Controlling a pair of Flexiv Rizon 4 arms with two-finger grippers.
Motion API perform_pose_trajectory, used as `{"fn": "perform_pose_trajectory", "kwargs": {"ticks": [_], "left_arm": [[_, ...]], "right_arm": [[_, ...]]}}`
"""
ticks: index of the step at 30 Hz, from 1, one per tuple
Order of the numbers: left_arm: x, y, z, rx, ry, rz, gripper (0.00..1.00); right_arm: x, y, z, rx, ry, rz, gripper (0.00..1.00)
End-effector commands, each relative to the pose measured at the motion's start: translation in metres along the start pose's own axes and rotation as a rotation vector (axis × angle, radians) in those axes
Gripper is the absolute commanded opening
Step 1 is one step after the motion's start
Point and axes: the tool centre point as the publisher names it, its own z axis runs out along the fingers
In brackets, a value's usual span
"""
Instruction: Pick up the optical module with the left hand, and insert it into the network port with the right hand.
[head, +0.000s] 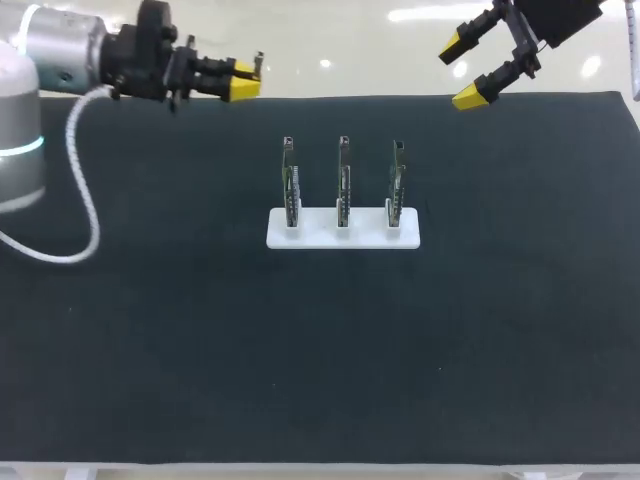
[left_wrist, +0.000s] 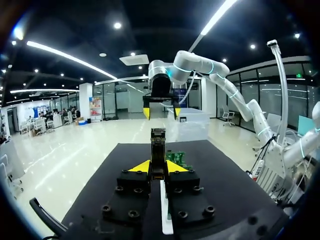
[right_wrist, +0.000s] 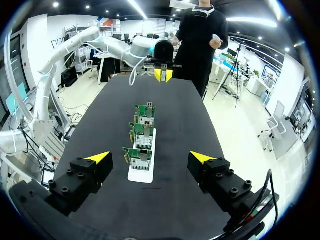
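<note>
The module (left_wrist: 158, 150) is pinched upright between the yellow tips of the left gripper (left_wrist: 158, 166). Its dark body rises past the fingertips, and both fingers press on it from either side. In the head view the left gripper (head: 243, 88) is over the far left edge of the bench (head: 200, 350), fingers pointing toward the middle. A small end of the module (head: 258, 63) pokes out beyond the yellow tips.

The right gripper (head: 462, 70) hangs over the far right corner of the bench with its fingers spread wide and nothing between them. In its own wrist view the right gripper (right_wrist: 150, 159) shows both yellow tips well apart. They look down the bench along a row of boards toward the left gripper (right_wrist: 163, 75) at the far end. From the left wrist view, the right gripper (left_wrist: 161, 111) is visible across the bench, facing back.

Three green boards (head: 343, 185) stand on edge in a white holder (head: 343, 235) at mid-bench. They are side by side, evenly spaced and apart from one another, each with a small metal cage at its upper part. In the right wrist view the boards (right_wrist: 141, 131) line up one behind another on the holder (right_wrist: 141, 175), ahead of the spread fingers. Both grippers are well apart from the holder.
</note>
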Motion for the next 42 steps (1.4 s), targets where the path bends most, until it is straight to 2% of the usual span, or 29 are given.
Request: {"fn": "perform_pose_trajectory", "kwargs": {"ticks": [1,9,13,26,42], "left_arm": [[0.002,-0.004,0.026,-0.208,-0.007,0.01,0.0],[-0.007,-0.008,0.055,-0.199,-0.042,0.011,0.0],[-0.011,-0.012,0.066,-0.158,-0.037,-0.007,0.0],[-0.016,-0.015,0.075,-0.037,-0.048,-0.001,0.0],[-0.016,-0.011,0.097,-0.028,-0.037,0.012,0.0]], "right_arm": [[0.0,0.0,0.0,0.001,-0.001,-0.001,1.0],[0.0,0.0,0.0,0.001,-0.001,-0.001,1.0],[0.0,0.0,0.0,0.001,-0.001,-0.001,1.0],[0.0,0.0,0.0,0.001,-0.001,-0.001,1.0],[0.0,0.0,0.0,0.001,-0.001,-0.001,1.0]]}}
